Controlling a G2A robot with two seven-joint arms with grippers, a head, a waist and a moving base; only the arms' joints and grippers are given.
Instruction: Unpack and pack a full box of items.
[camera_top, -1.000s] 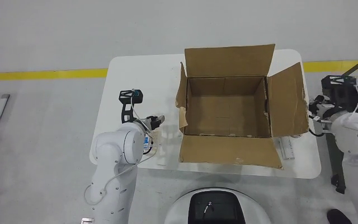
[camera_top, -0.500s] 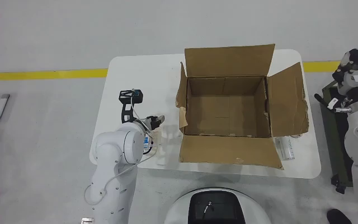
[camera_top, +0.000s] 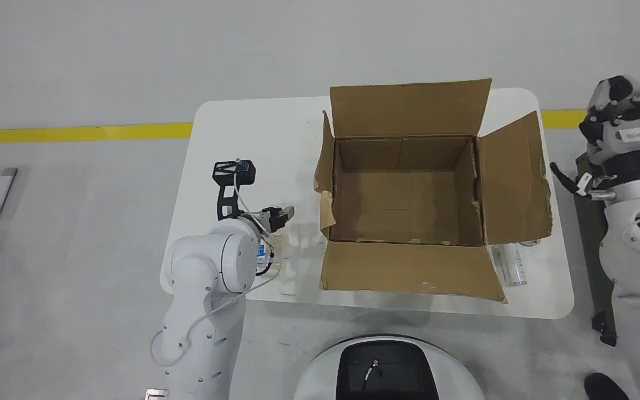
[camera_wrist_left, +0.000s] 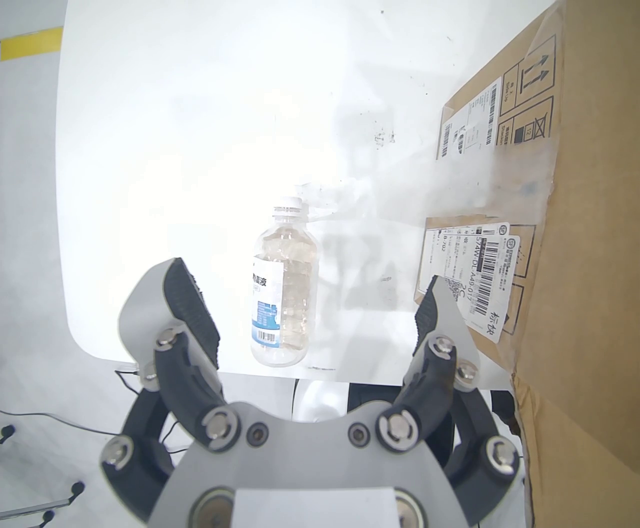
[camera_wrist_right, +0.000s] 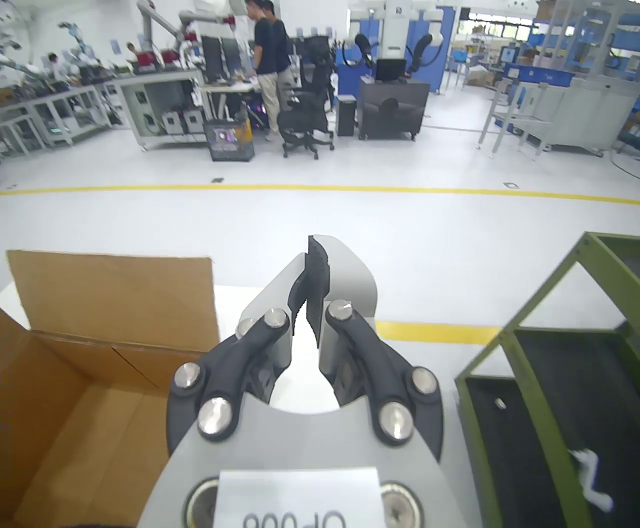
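Box (camera_top: 405, 205): flaps open, standing on white table (camera_top: 250, 130).
Bottle (camera_wrist_left: 282, 295): clear, capped, lying on table just beside box.
Left gripper (camera_wrist_left: 306, 290): fingers spread, empty, above bottle.
Right gripper (camera_wrist_right: 312, 280): fingers pressed together, empty, beside green rack (camera_wrist_right: 575, 380).

A white counter (camera_top: 250, 130) with rounded corners sits mid-frame on grey floor, and a yellow floor line (camera_top: 95, 131) runs in from the left edge behind it. A green metal rack (camera_wrist_right: 565, 329) stands lower right, a black office chair (camera_wrist_right: 305, 120) upper centre.
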